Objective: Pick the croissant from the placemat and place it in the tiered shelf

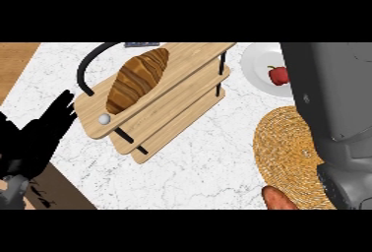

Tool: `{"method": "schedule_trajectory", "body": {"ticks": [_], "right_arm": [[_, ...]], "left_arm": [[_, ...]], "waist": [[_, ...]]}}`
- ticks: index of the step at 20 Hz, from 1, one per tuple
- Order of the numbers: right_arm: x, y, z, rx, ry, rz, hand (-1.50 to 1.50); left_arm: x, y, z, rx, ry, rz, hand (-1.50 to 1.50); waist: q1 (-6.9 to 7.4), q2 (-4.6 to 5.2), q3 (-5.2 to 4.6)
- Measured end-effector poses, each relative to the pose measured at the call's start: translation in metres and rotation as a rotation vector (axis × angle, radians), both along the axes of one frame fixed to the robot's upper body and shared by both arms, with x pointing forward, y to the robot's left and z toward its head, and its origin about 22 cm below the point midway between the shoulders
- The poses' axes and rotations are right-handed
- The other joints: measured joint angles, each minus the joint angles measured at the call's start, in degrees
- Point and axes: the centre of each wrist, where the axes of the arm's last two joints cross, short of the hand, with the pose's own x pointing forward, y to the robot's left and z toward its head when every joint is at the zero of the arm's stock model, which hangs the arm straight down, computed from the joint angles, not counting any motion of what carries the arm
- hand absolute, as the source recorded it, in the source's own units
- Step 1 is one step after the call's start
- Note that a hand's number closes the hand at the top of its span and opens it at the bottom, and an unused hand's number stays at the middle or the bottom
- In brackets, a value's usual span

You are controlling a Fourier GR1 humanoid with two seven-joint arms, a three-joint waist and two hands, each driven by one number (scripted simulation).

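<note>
while the croissant [138,79] lies on the top board of the tiered shelf [190,101], the left hand [35,138] shows at the left edge, fingers spread and holding nothing. the right forearm [335,113] crosses the woven placemat [285,157]; its hand's state cannot be told. a plate [256,64] bears a red fruit [278,75].

— What else sits on my counter?
— A white plate [256,64] at the far right, with a red bell pepper [279,75] on it.
— Anything nearer me?
— An orange-brown thing [280,199] at the lower edge, perhaps a sweet potato; I can't tell.
</note>
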Motion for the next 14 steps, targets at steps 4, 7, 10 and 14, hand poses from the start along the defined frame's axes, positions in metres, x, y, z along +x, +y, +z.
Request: {"method": "schedule_trajectory", "body": {"ticks": [4, 7, 10, 14], "right_arm": [[0.011, -0.036, 0.006, 0.063, 0.016, -0.125, -1.50], [0.019, -0.067, 0.009, 0.125, 0.043, -0.199, -1.50], [0.022, -0.098, 0.016, 0.173, 0.069, -0.226, -1.50], [0.027, -0.137, 0.013, 0.193, 0.089, -0.219, -1.50]], "left_arm": [[-0.001, 0.000, 0.001, -0.001, 0.002, 0.002, 0.00], [-0.001, 0.000, 0.002, -0.002, -0.004, 0.001, 0.00], [-0.001, 0.000, 0.001, -0.004, -0.005, -0.001, 0.00], [0.000, 0.000, 0.001, -0.001, -0.003, 0.003, 0.00]], "waist": [[-0.01, 0.08, -0.07], [0.16, 0.15, -0.15], [0.14, 0.18, -0.10], [0.15, 0.26, -0.02]]}}
